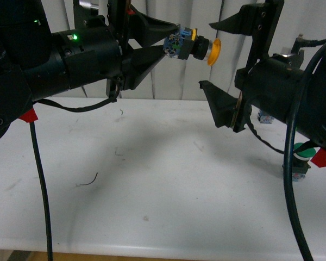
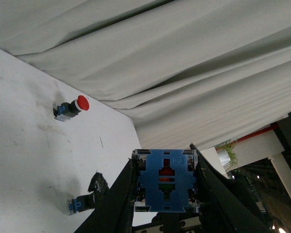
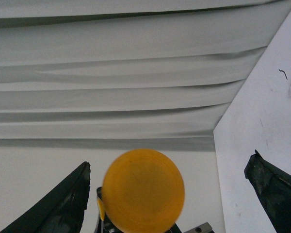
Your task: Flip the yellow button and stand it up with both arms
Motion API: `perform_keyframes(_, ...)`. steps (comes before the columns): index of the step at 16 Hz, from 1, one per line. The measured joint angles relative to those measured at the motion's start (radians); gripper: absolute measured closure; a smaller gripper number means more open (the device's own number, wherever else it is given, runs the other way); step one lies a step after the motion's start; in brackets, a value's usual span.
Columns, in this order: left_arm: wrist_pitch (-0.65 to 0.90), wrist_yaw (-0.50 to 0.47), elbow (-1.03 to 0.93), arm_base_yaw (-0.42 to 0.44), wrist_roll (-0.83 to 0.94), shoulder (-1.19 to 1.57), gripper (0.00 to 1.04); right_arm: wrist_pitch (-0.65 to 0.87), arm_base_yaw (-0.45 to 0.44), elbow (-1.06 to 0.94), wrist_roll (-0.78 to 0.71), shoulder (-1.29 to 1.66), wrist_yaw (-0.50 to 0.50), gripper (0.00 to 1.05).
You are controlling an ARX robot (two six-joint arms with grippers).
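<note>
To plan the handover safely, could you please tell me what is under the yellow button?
The left gripper holds the button aloft. Below its cap is the lower finger of the open right gripper; further down, only bare table. Nothing there appears hidden.

No writing can be read anywhere. The nearest thing to it sits in the left gripper (image 1: 171, 37): the blue block (image 2: 166, 180) of the yellow button (image 1: 198, 48), pinched between the fingers, has tiny marks along one edge, too small and blurred to make out.
</note>
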Motion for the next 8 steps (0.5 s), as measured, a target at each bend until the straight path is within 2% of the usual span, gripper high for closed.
perform_keyframes(6, 0.002, 0.0, 0.0, 0.0, 0.0, 0.0, 0.74, -0.001, 0.018, 0.014, 0.02, 0.024, 0.0, 0.07)
perform_keyframes(8, 0.001, -0.001, 0.0, -0.002, 0.001, 0.002, 0.75, 0.001, 0.019, 0.016, 0.023, 0.024, -0.004, 0.3)
